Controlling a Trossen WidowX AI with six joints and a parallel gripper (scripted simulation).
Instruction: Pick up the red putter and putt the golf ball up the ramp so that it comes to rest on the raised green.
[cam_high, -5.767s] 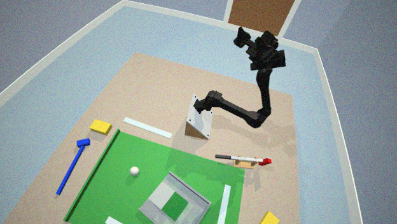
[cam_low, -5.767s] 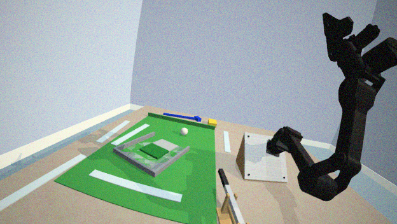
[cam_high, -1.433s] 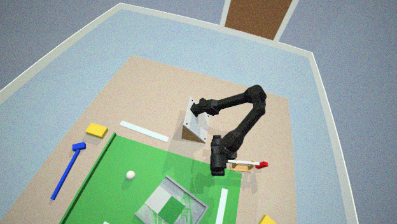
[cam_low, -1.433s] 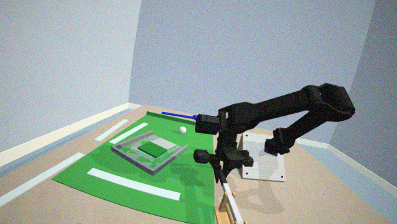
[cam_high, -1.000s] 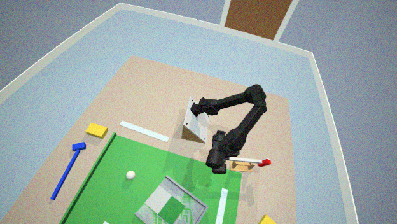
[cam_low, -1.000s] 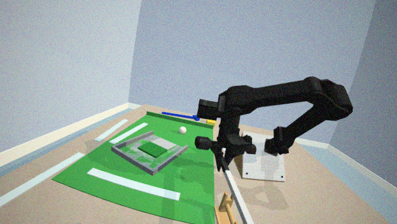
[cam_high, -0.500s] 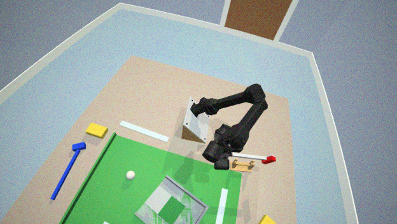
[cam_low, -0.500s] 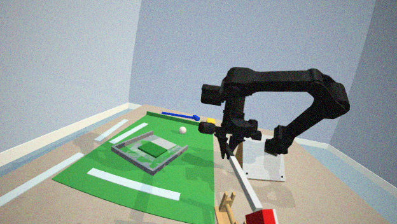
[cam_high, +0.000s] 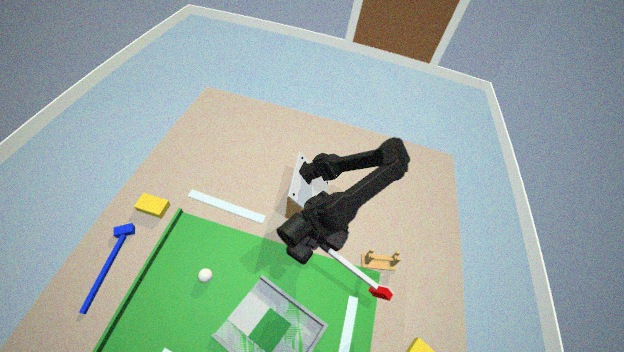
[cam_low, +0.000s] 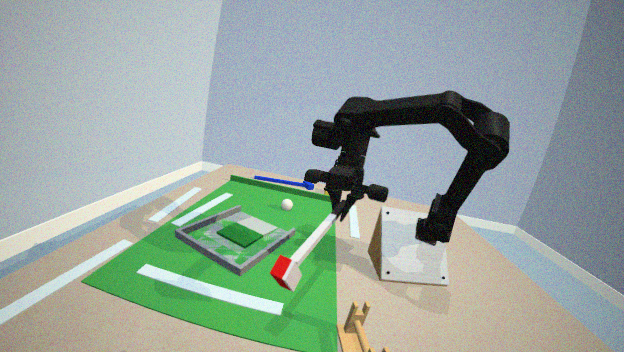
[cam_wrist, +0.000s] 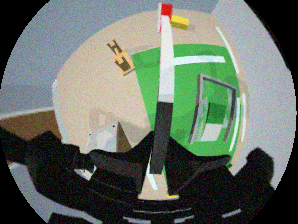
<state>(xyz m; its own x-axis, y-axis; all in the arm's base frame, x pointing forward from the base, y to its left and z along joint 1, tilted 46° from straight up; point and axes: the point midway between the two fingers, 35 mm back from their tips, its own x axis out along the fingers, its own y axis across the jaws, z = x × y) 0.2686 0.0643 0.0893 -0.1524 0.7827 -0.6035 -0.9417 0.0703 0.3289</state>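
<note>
My gripper (cam_low: 340, 212) (cam_wrist: 157, 133) is shut on the dark grip of the red putter (cam_high: 354, 269) (cam_low: 315, 240) (cam_wrist: 167, 75). The putter is off its wooden rack and slants down and outward, its red head (cam_high: 381, 292) (cam_low: 281, 271) (cam_wrist: 166, 11) at the far end. The white golf ball (cam_high: 205, 275) (cam_low: 287, 204) lies on the green mat, apart from the putter; I cannot make it out in the wrist view. The pale ramp (cam_high: 249, 312) (cam_low: 260, 223) (cam_wrist: 212, 132) leads to the raised green (cam_high: 270, 327) (cam_low: 240, 234) (cam_wrist: 216, 113), with grey walls around it.
The wooden rack (cam_high: 380, 262) (cam_low: 347, 340) (cam_wrist: 120, 59) stands beside the mat. A blue putter (cam_high: 102, 274) (cam_low: 282, 181) lies beyond the mat's dark green rail (cam_high: 145, 270). A yellow block (cam_high: 152, 205) and white strips (cam_high: 227, 206) (cam_low: 210, 289) lie around.
</note>
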